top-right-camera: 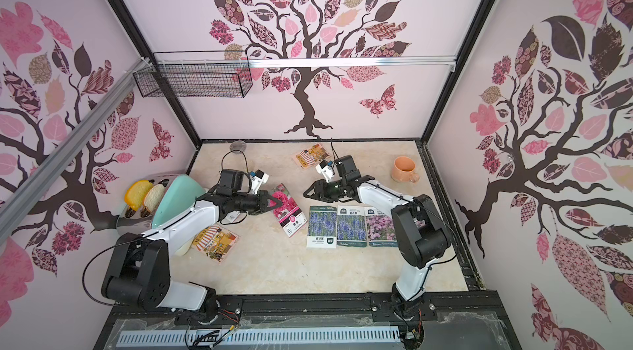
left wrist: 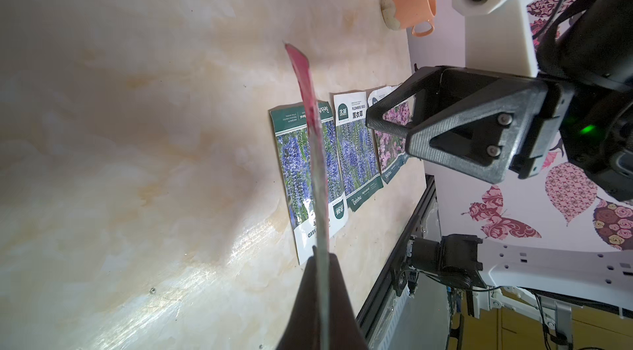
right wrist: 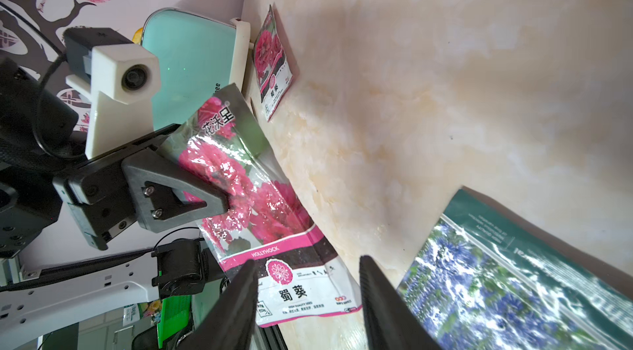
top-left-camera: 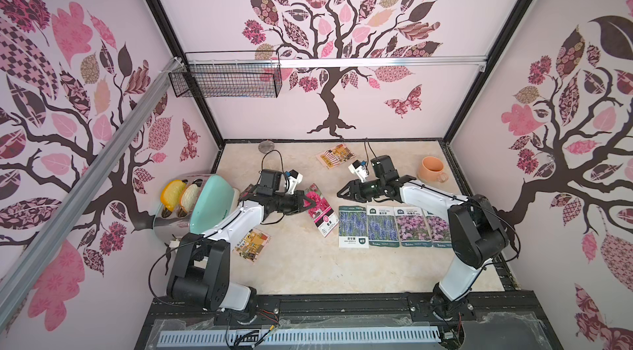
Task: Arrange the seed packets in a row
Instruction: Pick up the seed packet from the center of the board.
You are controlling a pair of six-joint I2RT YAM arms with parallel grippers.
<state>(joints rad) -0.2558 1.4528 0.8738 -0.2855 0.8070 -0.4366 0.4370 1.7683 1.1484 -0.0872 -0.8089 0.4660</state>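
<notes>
My left gripper [top-left-camera: 307, 203] [top-right-camera: 276, 203] [left wrist: 322, 262] is shut on a red-pink flower seed packet [top-left-camera: 321, 216] [left wrist: 310, 115] [right wrist: 250, 194], holding it tilted above the table. My right gripper [top-left-camera: 342, 193] [top-right-camera: 308, 193] [right wrist: 308, 291] stands open just right of that packet, not touching it. Two lavender packets [top-left-camera: 353, 230] [top-left-camera: 382, 230] and two pink-purple packets [top-left-camera: 411, 231] [top-left-camera: 435, 230] lie side by side in a row, the last partly under my right arm. Orange cartoon packets lie at the back [top-left-camera: 334, 155] and front left [top-left-camera: 251, 245]. Another red-pink packet [right wrist: 272, 63] lies by the toaster.
A toaster [top-left-camera: 171, 214] with bread and a mint side stands at the left edge. An orange mug [top-left-camera: 431, 168] sits back right, and a small metal disc [top-left-camera: 265, 146] lies at the back. A wire basket [top-left-camera: 226, 79] hangs on the rear wall.
</notes>
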